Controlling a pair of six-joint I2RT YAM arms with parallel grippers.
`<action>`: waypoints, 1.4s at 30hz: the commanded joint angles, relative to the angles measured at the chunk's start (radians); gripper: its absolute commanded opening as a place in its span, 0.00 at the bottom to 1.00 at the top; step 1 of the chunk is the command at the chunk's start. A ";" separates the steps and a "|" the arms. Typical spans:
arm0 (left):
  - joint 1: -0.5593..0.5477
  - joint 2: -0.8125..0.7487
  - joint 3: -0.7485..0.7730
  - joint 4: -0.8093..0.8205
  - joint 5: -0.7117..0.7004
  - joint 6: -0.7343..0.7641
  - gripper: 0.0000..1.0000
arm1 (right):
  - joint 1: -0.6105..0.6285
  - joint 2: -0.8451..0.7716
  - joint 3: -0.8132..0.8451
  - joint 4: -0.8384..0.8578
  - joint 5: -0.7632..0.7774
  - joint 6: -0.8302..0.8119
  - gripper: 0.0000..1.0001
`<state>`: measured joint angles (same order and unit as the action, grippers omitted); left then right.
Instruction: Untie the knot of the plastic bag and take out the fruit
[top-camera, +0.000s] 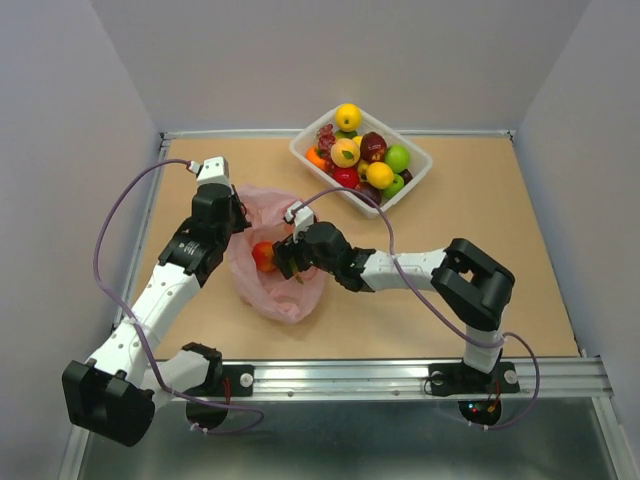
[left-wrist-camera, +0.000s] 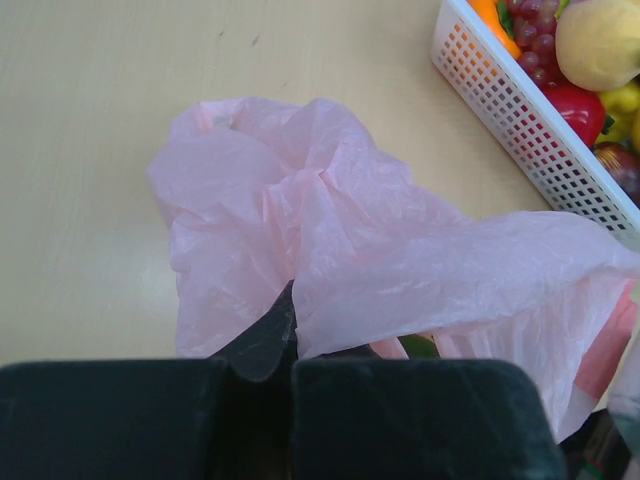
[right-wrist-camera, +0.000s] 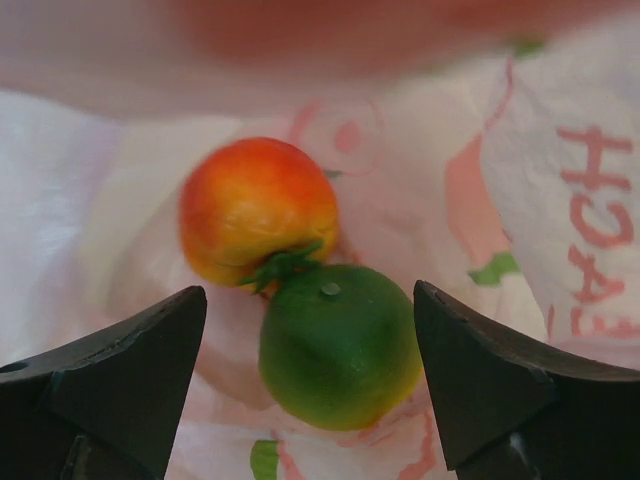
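The pink plastic bag (top-camera: 272, 292) lies open on the table between my arms. No knot shows in any view. My left gripper (top-camera: 238, 222) is shut on the bag's film (left-wrist-camera: 340, 230) and holds its edge up. My right gripper (top-camera: 283, 255) is open, reaching into the bag's mouth. In the right wrist view its jaws stand wide on either side of a green round fruit (right-wrist-camera: 340, 345). An orange fruit with a green calyx (right-wrist-camera: 255, 210) touches the green one just beyond; it also shows in the top view (top-camera: 264, 255).
A white slotted basket (top-camera: 420, 160) at the back right holds several fruits, grapes and green apples; its corner shows in the left wrist view (left-wrist-camera: 520, 110). Walls enclose the table on the left, back and right.
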<state>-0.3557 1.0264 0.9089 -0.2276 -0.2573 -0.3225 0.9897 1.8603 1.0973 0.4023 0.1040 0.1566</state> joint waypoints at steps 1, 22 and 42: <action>0.006 -0.020 -0.018 0.034 0.006 0.013 0.00 | 0.000 0.034 0.046 0.041 0.146 -0.014 0.92; 0.023 0.004 -0.019 0.025 -0.016 0.007 0.00 | 0.000 -0.050 -0.037 0.023 0.042 -0.031 0.17; 0.066 0.021 -0.010 -0.009 -0.082 -0.010 0.00 | -0.120 -0.455 0.022 -0.135 0.131 -0.213 0.09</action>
<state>-0.2993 1.0527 0.8978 -0.2447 -0.3218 -0.3279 0.9596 1.4273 1.0481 0.2699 0.1318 0.0044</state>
